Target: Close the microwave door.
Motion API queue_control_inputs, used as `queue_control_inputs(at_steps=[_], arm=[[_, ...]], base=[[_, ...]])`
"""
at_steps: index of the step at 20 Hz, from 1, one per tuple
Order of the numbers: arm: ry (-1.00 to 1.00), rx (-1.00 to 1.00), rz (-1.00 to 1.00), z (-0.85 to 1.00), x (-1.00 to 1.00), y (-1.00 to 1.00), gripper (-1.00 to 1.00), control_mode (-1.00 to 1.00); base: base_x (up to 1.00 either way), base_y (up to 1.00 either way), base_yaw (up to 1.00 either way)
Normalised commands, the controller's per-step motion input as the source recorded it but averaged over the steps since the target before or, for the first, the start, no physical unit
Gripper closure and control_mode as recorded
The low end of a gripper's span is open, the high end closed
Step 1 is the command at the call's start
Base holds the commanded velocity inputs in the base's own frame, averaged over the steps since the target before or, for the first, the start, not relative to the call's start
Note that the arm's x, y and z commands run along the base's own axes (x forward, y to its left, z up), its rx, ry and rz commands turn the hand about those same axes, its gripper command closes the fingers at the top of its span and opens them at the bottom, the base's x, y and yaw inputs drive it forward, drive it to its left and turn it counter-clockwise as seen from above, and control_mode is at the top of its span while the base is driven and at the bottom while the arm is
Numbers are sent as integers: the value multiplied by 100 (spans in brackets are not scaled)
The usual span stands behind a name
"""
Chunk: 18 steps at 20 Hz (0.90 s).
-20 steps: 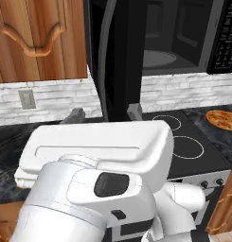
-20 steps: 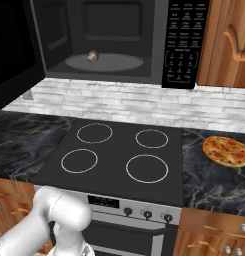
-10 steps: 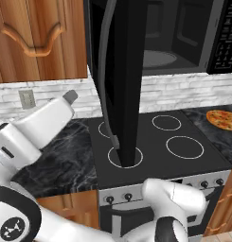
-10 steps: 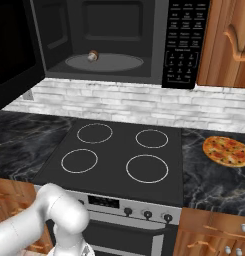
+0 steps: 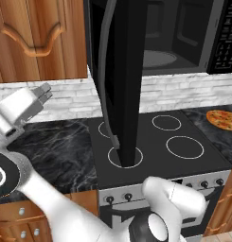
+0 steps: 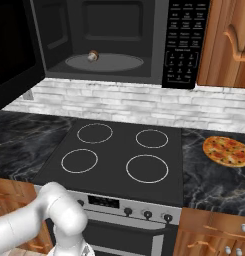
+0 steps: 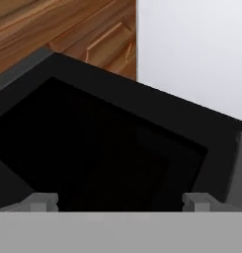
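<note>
one wide-open panel dominates the left base view: the microwave door (image 5: pixel 123 80) stands swung out edge-on over the stove (image 5: pixel 155 142), its curved grey handle (image 5: pixel 106 66) running down the near edge. in the hand view its dark glass face (image 7: pixel 98 148) lies straight ahead of the fingertips (image 7: pixel 41 201), which sit far apart with nothing between them, so the gripper (image 7: pixel 117 202) is spread and holds nothing. in the left base view the gripper (image 5: pixel 44 91) hangs left of the door, apart from it, in front of the white brick wall (image 5: pixel 65 97).

the microwave (image 6: pixel 119 40) is mounted above the stove, its grey cavity exposed. on the round turntable (image 6: pixel 105 62) inside rests one small roundish brown-and-white item (image 6: pixel 93 55); what it is cannot be told. the keypad (image 6: pixel 184 42) at the right carries white markings too small to read.

on the dark marble counter (image 6: pixel 219 180) right of the stove lies a pizza (image 6: pixel 227 151). wooden cabinets (image 5: pixel 37 38) flank the microwave.
</note>
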Motion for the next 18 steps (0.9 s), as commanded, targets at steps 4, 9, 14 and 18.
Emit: queue_control_inputs(at_steps=[4, 9, 14, 18], arm=[[13, -7, -1, 0, 52, -3, -100, -100], [0, 0, 17, 31, -49, -61, -100, -100], [5, 0, 40, 38, -15, -98, -100, -100], [17, 0, 44, 19, 0, -100, -100, -100]], base=[[0, 0, 0], [0, 0, 0], [0, 0, 0], [0, 0, 0]])
